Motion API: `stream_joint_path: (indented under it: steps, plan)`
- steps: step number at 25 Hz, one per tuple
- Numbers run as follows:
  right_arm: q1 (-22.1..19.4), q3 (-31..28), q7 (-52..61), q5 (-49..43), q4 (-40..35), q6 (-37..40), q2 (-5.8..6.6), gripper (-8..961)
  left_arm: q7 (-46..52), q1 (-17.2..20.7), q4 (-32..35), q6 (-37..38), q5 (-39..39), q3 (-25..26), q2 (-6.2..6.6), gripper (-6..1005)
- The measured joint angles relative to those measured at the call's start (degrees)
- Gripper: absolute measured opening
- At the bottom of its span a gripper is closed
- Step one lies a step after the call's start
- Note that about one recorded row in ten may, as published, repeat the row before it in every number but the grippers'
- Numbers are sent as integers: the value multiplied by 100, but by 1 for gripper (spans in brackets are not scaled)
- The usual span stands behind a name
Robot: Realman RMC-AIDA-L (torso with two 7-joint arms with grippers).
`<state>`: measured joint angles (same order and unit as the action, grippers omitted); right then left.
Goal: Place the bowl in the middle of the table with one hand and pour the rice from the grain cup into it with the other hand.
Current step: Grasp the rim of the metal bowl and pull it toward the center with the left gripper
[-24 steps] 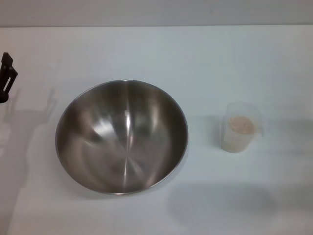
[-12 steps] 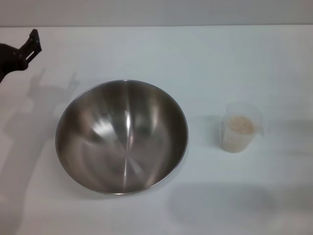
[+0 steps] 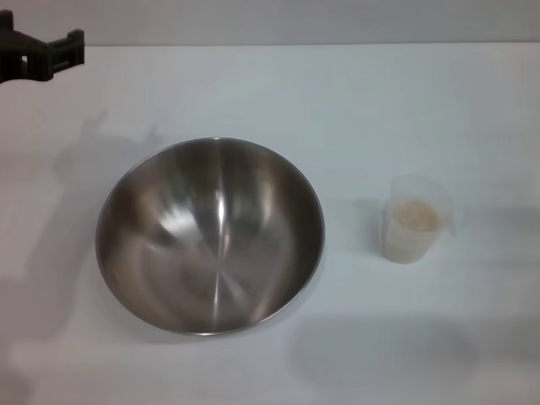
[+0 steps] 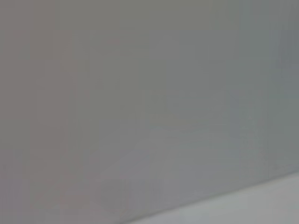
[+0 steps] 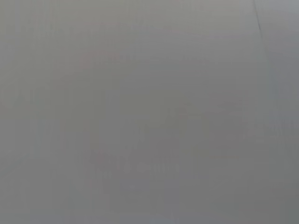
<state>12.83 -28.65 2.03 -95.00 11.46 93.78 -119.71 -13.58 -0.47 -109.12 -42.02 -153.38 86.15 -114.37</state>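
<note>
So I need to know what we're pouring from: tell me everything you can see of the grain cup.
The grain cup is a small, translucent plastic cup that stands upright on the white table, to the right of the steel bowl and clear of it. A pouring lip seems to jut from its right rim. Pale beige rice shows inside, well below the rim. Nothing touches it but the table; no pincer is near it.
</note>
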Motion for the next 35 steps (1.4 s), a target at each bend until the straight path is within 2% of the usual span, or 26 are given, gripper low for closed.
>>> stream_joint_path:
  steps: [3,4,5,9,13,15,23,24,35]
  plan:
    - [0,0,0,0,-9,-1,0,840,-499,-384,-149,-1285,385,708,-302,865]
    - [4,0,0,0,-7,-1,3,840,-854,-655,-64,-1988,895,1192,-373,865]
    - [4,0,0,0,-7,-1,3,840,-854,-655,-64,-1988,895,1192,-373,865]
    - [8,0,0,0,-11,-1,9,839,-1397,-912,230,-2721,1889,1911,-354,866]
    - [9,0,0,0,0,0,9,839,-1683,-972,400,-3258,2223,2305,-362,866]
    - [9,0,0,0,0,1,10,839,-1805,-938,433,-3491,2217,2303,-368,866]
    - [14,0,0,1,3,6,9,839,-1905,-804,460,-3580,2198,2230,-379,865]
    - [19,0,0,1,3,3,9,839,-1968,-715,531,-3576,2198,2081,-385,865]
    - [9,0,-1,2,-4,0,0,840,-2176,-706,970,-3312,2083,1639,-400,863]
